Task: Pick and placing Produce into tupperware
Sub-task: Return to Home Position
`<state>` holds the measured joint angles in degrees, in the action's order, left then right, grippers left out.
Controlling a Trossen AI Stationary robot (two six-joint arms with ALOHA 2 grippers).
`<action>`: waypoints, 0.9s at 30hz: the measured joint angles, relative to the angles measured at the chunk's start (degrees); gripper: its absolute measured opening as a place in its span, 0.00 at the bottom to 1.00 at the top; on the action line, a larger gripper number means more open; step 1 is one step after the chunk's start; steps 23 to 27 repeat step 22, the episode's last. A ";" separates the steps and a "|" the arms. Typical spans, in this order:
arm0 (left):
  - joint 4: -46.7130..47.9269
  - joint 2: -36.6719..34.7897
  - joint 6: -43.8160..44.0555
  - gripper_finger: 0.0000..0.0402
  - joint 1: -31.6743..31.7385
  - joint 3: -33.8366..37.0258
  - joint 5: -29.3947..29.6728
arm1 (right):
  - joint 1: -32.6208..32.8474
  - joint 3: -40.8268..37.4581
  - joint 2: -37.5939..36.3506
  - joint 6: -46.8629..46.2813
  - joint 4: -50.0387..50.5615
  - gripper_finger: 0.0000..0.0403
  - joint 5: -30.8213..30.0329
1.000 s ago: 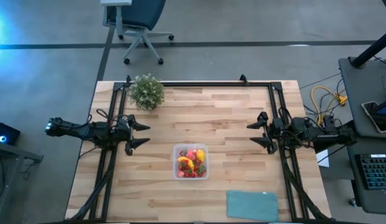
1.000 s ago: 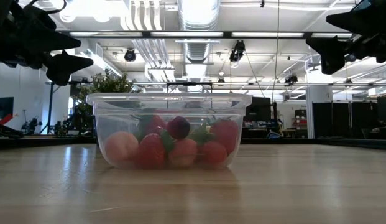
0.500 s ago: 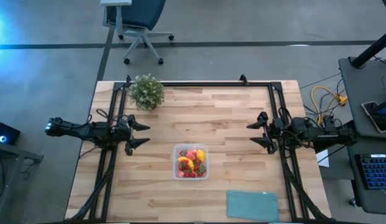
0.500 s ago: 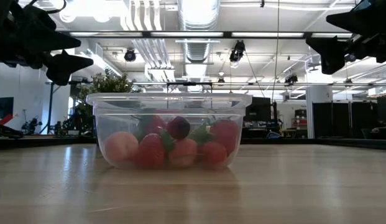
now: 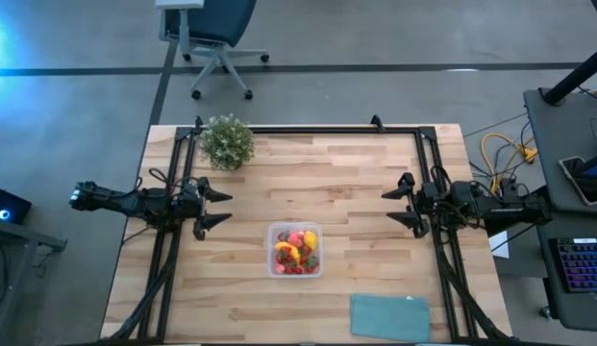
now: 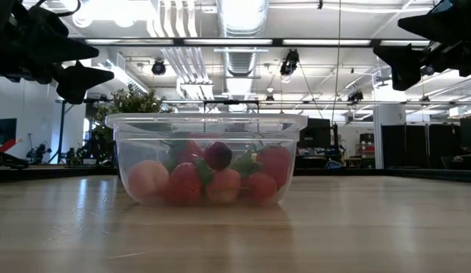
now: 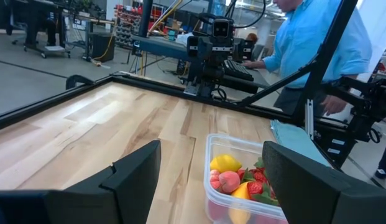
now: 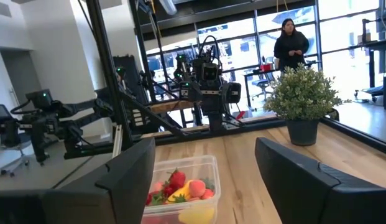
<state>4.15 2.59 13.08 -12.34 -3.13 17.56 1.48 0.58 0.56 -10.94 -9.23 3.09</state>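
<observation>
Left gripper [image 5: 224, 208] and right gripper [image 5: 391, 206] hang partly open, holding nothing. The tupperware [image 5: 295, 250] sits between them, produce [image 5: 296, 253] piled inside. It looks light, slick and thin-walled, likely flexing, so I'd pinch one rim edge.

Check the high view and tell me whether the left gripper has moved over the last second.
No. The dark two-finger left gripper sits open exactly where it was relative to the bushy green potted plant.
</observation>
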 joint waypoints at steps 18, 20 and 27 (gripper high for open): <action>-0.14 0.00 0.00 0.67 0.00 0.19 0.00 | -0.01 -0.02 0.00 0.00 0.01 0.66 0.01; -0.21 0.00 0.00 0.67 0.00 0.20 -0.01 | -0.02 -0.02 0.00 0.00 0.02 0.66 0.00; -0.69 0.00 0.01 0.67 -0.01 0.32 -0.02 | -0.01 -0.02 0.00 0.00 0.01 0.66 0.00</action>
